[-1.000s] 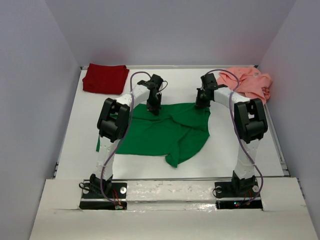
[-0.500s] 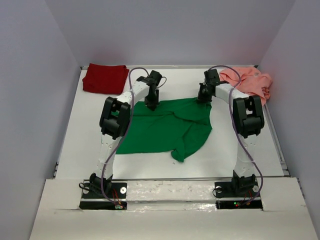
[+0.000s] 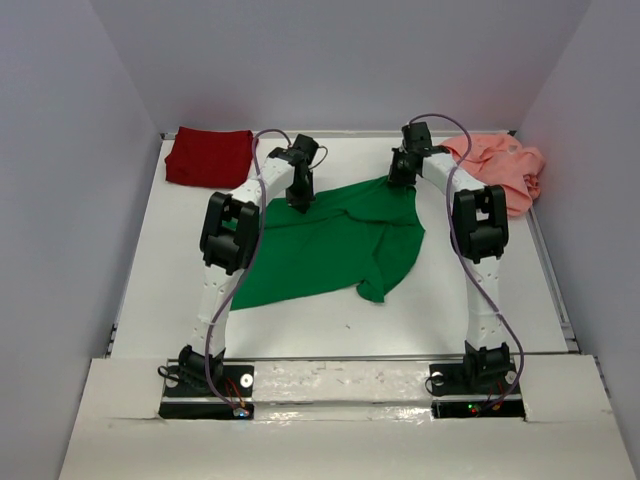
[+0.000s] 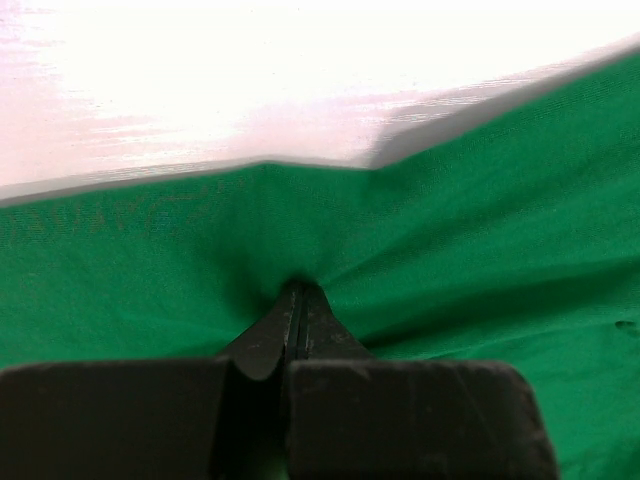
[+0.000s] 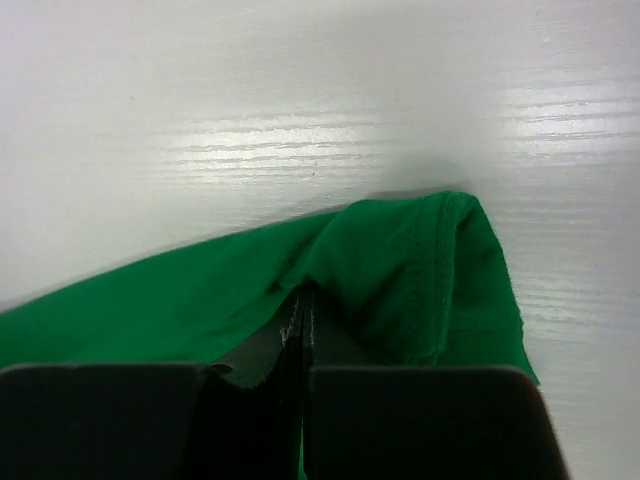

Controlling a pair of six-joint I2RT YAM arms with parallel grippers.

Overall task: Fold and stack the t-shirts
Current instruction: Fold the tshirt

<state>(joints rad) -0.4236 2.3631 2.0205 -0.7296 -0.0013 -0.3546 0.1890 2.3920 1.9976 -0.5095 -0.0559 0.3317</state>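
The bright green t-shirt (image 3: 335, 245) lies spread and creased in the middle of the white table. My left gripper (image 3: 299, 203) is shut on its far left edge; in the left wrist view the cloth (image 4: 450, 250) puckers at the closed tips (image 4: 298, 290). My right gripper (image 3: 399, 181) is shut on its far right corner; the right wrist view shows the hemmed corner (image 5: 440, 270) bunched at the closed tips (image 5: 304, 292). The dark red t-shirt (image 3: 208, 156) lies folded at the far left corner. The salmon pink t-shirt (image 3: 505, 168) lies crumpled at the far right corner.
The white table (image 3: 160, 260) is enclosed by grey walls on the left, back and right. Both arm bases (image 3: 205, 375) stand at the near edge. Cables loop above both wrists.
Both grippers have moved toward the far side of the table, dragging the green t-shirt's far edge with them. The shirt has shifted away from the near edge and stretched out.
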